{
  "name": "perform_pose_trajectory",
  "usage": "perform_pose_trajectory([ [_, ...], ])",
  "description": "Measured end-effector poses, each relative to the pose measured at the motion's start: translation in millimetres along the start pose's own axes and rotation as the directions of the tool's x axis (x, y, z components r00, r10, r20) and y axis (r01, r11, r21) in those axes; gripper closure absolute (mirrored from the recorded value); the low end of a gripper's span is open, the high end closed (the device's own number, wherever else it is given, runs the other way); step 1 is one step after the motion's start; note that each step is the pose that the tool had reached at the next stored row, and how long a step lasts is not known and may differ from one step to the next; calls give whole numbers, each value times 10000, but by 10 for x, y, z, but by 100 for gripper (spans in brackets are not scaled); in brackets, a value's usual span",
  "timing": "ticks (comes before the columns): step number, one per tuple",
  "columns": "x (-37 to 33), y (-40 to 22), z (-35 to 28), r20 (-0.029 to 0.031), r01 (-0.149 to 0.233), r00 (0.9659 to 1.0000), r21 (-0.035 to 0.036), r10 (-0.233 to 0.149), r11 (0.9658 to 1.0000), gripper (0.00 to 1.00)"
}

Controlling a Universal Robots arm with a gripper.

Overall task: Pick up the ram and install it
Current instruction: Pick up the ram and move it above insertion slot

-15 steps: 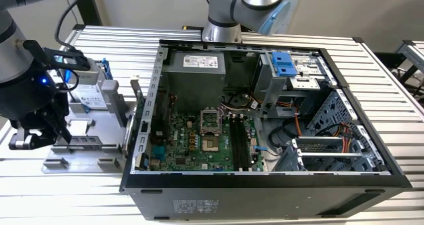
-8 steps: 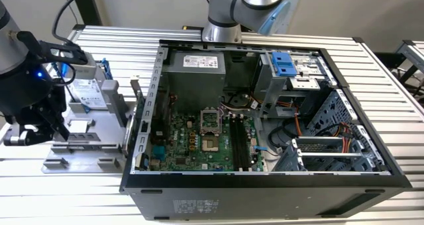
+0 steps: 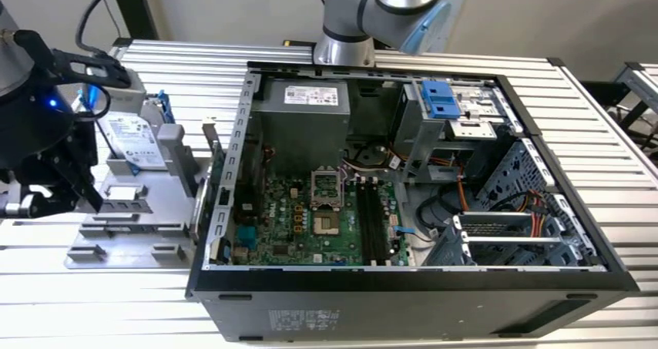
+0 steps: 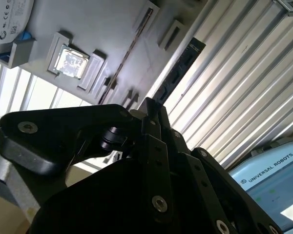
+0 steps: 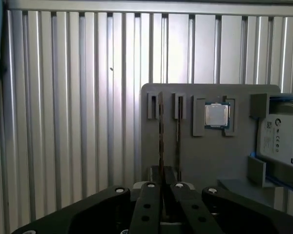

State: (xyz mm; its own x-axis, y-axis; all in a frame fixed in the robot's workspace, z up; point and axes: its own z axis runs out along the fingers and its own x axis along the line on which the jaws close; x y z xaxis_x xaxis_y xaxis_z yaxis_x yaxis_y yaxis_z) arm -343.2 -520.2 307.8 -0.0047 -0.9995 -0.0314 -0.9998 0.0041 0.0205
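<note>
Grey holder (image 5: 205,161) carries one ram stick (image 5: 161,131) (edge-on), one processor (image 5: 217,116); gripper (image 5: 164,176) near.

Your claw (image 5: 162,194) hangs over the ribbed metal desk (image 5: 63,107), closed on the ram (image 5: 161,139). The ram stands on edge between your fingers, above the grey holder (image 5: 200,161). A second thin stick (image 5: 178,144) stands on edge in the slot just beside it. Past that stick you have a square processor chip (image 5: 217,116) in its recess, then a silver hard drive (image 5: 283,141) at the holder's edge.
</note>
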Motion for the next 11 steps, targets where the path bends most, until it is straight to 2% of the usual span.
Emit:
perform_pose_trajectory([
  [11,-8,5,-240,0,0,10000,-1,0,10000,100],
])
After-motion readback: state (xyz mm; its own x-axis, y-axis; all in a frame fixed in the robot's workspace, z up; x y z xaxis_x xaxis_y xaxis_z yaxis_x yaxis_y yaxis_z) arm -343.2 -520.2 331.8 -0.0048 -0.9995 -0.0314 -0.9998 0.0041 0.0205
